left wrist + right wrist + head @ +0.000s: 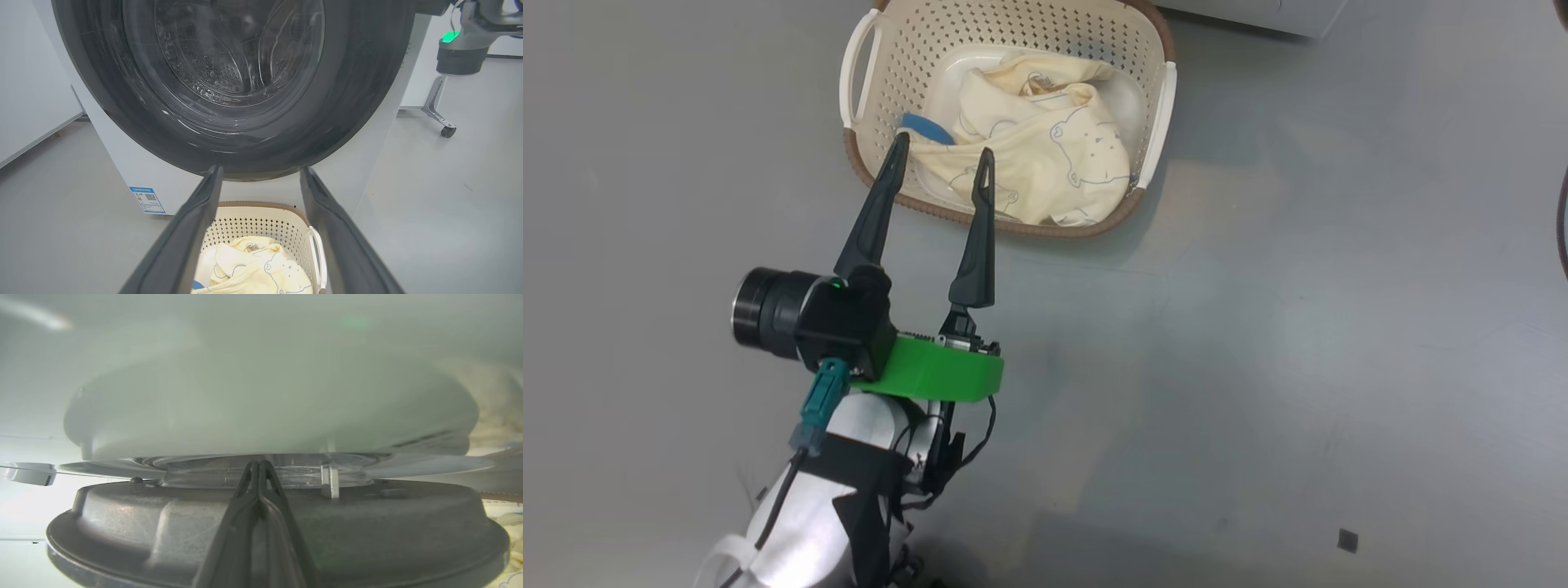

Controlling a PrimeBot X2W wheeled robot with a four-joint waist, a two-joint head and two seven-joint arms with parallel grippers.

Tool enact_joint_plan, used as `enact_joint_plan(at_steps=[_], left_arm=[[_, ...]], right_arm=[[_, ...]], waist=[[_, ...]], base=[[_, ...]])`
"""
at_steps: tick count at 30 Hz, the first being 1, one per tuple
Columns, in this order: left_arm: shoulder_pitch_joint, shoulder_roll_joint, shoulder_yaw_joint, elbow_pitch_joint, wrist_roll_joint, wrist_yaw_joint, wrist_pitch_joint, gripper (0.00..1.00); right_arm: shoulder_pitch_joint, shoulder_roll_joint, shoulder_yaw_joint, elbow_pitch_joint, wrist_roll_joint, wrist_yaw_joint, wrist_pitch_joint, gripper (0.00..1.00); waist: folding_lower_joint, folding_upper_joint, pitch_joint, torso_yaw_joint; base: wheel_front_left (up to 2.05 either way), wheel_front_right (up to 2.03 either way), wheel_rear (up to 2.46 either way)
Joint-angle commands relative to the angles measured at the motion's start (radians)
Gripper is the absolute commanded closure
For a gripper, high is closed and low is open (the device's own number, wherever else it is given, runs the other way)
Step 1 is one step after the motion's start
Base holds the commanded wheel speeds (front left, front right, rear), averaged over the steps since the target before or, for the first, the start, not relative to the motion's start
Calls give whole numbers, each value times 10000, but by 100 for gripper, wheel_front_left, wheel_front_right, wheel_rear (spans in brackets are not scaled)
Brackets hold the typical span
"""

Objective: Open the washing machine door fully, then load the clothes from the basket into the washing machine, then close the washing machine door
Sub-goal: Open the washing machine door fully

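Observation:
The basket [1013,224] stands on the grey floor with the cream-yellow clothes [1045,155] and a small blue piece [925,126] inside. My left gripper [945,145] hangs open over the basket's near rim, its fingers empty. In the left wrist view the left gripper [261,168] frames the basket [261,204] and clothes [253,269], with the washing machine [122,163] and its black-rimmed door [347,102] behind. My right gripper [258,463] is shut, its tips against the grey inner side of the door [163,514], with the white machine front just above.
My right arm [461,49] reaches in at the door's upper right edge. A wheeled metal leg [439,118] stands right of the machine. A white wall panel [28,81] runs along the left. A dark cable [1564,220] hangs at the right edge.

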Motion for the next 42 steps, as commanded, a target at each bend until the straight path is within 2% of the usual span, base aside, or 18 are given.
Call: enact_joint_plan(at_steps=[1, 10, 19, 30, 42], left_arm=[[-174, 172, 285, -382, -12, 92, -63, 0], [-173, 172, 451, -332, -74, 100, -63, 0], [-63, 172, 622, -250, 38, 87, -63, 0], [63, 172, 826, 9, 194, -27, -63, 0], [176, 172, 927, 195, 218, -129, -63, 0]], right_arm=[[-200, 449, 267, -390, 124, 39, 345, 100], [523, 449, 499, -1191, 803, 39, 1209, 100], [1910, 450, 728, -2871, 1611, 39, 1934, 100], [3768, 450, 1757, -4941, 2263, 39, 2645, 100], [5168, 449, 3033, -6606, 2740, 39, 2686, 100]], waist=[[-1, 0, 12, -54], [-1, 0, -60, -268], [-1, 0, -244, -477], [-1, 0, -526, -680], [-1, 0, -830, -724]], base=[[0, 0, 0], [0, 0, 0], [0, 0, 0], [0, 0, 0], [0, 0, 0]])
